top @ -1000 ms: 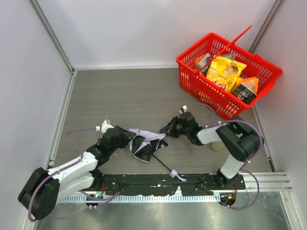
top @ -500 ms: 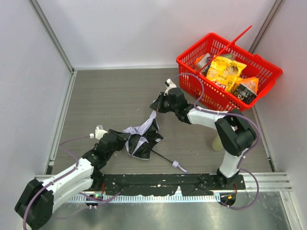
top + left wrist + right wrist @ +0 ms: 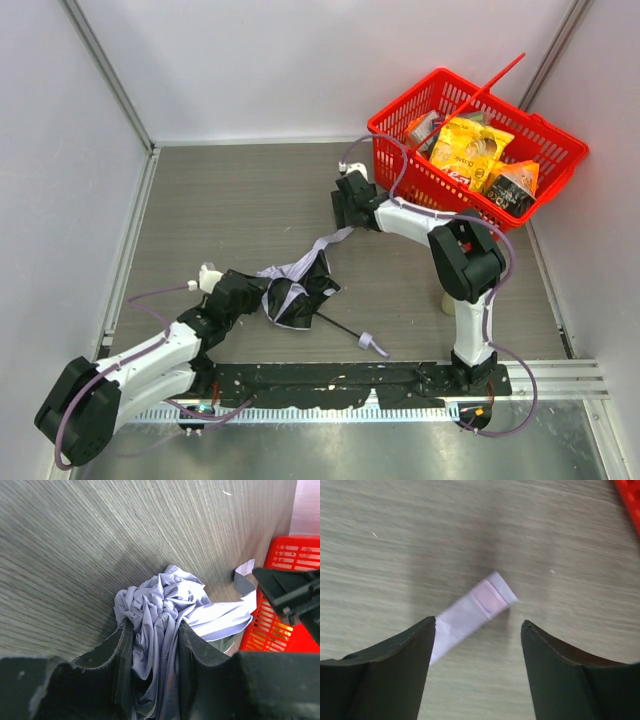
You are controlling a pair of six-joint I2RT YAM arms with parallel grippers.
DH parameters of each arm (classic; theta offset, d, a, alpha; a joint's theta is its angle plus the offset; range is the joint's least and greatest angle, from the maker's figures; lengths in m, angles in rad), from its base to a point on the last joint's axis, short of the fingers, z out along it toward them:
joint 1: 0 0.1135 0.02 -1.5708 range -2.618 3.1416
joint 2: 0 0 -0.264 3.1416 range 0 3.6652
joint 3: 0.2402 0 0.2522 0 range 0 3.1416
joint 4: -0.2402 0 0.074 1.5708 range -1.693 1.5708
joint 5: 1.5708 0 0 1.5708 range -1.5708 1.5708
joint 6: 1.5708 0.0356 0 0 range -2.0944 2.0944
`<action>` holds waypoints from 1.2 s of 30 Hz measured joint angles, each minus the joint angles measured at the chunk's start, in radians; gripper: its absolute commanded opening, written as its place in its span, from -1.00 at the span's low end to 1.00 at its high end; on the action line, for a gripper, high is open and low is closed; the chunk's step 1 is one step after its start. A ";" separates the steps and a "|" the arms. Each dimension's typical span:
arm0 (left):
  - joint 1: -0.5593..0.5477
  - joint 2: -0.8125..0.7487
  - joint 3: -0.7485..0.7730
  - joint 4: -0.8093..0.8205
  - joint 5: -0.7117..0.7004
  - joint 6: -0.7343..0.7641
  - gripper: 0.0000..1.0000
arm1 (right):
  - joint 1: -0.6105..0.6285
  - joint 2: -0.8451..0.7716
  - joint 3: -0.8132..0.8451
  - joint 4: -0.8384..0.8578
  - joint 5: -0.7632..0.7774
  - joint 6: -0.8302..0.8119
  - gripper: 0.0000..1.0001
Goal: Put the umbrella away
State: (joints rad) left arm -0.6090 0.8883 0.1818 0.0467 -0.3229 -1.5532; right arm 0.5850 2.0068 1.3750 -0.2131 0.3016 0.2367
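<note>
The umbrella (image 3: 295, 292) lies crumpled on the table, pale lavender fabric with dark folds. Its thin black shaft runs toward me to the small pale handle (image 3: 371, 344). My left gripper (image 3: 252, 296) is shut on a bunch of the fabric (image 3: 165, 600), which fills the gap between its fingers (image 3: 125, 650). The closing strap (image 3: 335, 238) stretches from the fabric toward the far right. My right gripper (image 3: 350, 207) hovers open over the strap's free end (image 3: 475, 607), which lies flat on the table and is not gripped.
A red basket (image 3: 420, 190) holding snack bags (image 3: 470, 150) stands at the back right, close behind the right gripper; its wall (image 3: 280, 580) shows in the left wrist view. A small pale object (image 3: 447, 300) sits by the right arm. Walls enclose the table.
The right gripper drew the strap out from the fabric toward the basket, then opened and let it go. The left gripper kept its hold on the fabric.
</note>
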 measured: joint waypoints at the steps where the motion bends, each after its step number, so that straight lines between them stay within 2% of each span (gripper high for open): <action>1: 0.000 0.000 0.004 -0.008 0.000 -0.005 -1.00 | 0.000 -0.009 0.006 -0.031 0.013 -0.006 0.52; 4: 0.000 0.011 0.040 -0.070 -0.002 -0.021 -1.00 | 0.010 -0.108 -0.042 -0.135 0.011 -0.013 0.60; 6: 0.000 0.028 0.068 -0.110 -0.002 -0.032 -1.00 | 0.050 -0.227 -0.142 -0.124 -0.001 -0.026 0.68; 8: 0.000 0.056 0.101 -0.153 0.000 -0.043 -1.00 | 0.167 -0.409 -0.311 -0.054 -0.016 -0.061 0.71; 10: 0.000 0.088 0.125 -0.175 0.002 -0.058 -1.00 | 0.347 -0.578 -0.461 0.055 -0.059 -0.114 0.73; 12: 0.001 0.120 0.144 -0.190 0.003 -0.074 -1.00 | 0.496 -0.657 -0.535 0.156 -0.121 -0.160 0.72; 13: 0.001 0.139 0.155 -0.196 0.004 -0.085 -1.00 | 0.529 -0.666 -0.545 0.188 -0.140 -0.177 0.73; 17: 0.000 0.194 0.187 -0.200 0.018 -0.117 -1.00 | 0.554 -0.581 -0.539 0.325 -0.164 -0.256 0.73; 23: -0.001 0.229 0.221 -0.230 0.028 -0.153 -1.00 | 0.560 -0.377 -0.455 0.350 -0.164 -0.353 0.67; 30: -0.002 0.252 0.252 -0.277 0.042 -0.192 -1.00 | 0.585 -0.282 -0.449 0.388 -0.114 -0.419 0.65; 35: -0.002 0.309 0.301 -0.303 0.060 -0.193 -1.00 | 0.601 -0.199 -0.466 0.478 -0.061 -0.436 0.61; 36: -0.002 0.317 0.307 -0.307 0.061 -0.193 -1.00 | 0.604 -0.185 -0.468 0.494 -0.052 -0.439 0.54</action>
State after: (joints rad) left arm -0.6106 1.2057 0.4892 -0.2600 -0.2615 -1.7458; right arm 1.1889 1.8214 0.9066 0.2806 0.2497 -0.2024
